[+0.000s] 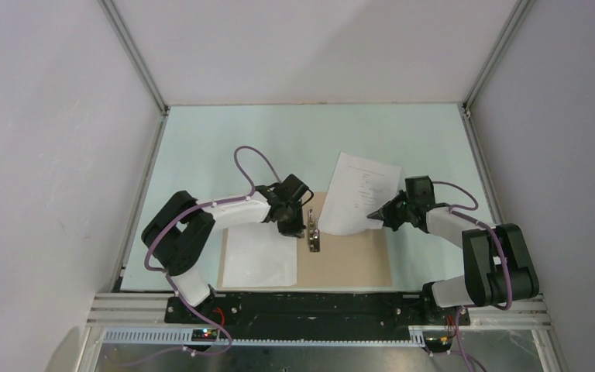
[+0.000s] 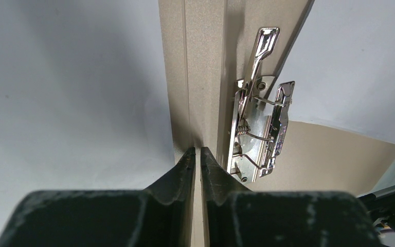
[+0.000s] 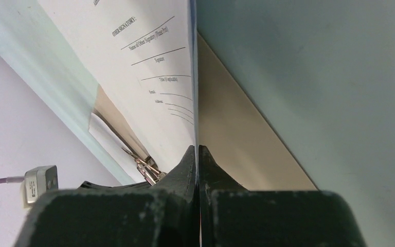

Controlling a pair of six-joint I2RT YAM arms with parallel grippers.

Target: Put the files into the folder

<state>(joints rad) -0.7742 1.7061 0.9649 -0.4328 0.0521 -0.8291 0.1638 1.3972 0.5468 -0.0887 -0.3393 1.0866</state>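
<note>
Folder (image 1: 352, 262) open, blank sheet (image 1: 259, 256) inside; right jaws tight on printed sheet (image 1: 360, 194), left jaws seemingly on spine (image 2: 200, 77).

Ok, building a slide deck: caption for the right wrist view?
Right end effector shut on the edge of the printed sheet, over the open tan folder.

The bench (image 1: 225, 139) is a pale mint-green surface across the middle of the overhead frame, closed in by white panels (image 1: 46, 155) at left, right and top; directly on it, at lower centre, lies the folder (image 1: 356, 260), tan, opened flat; a printed sheet (image 1: 360, 190) reaches past the folder's upper right over the bench; whether it rests there cannot be told
</note>
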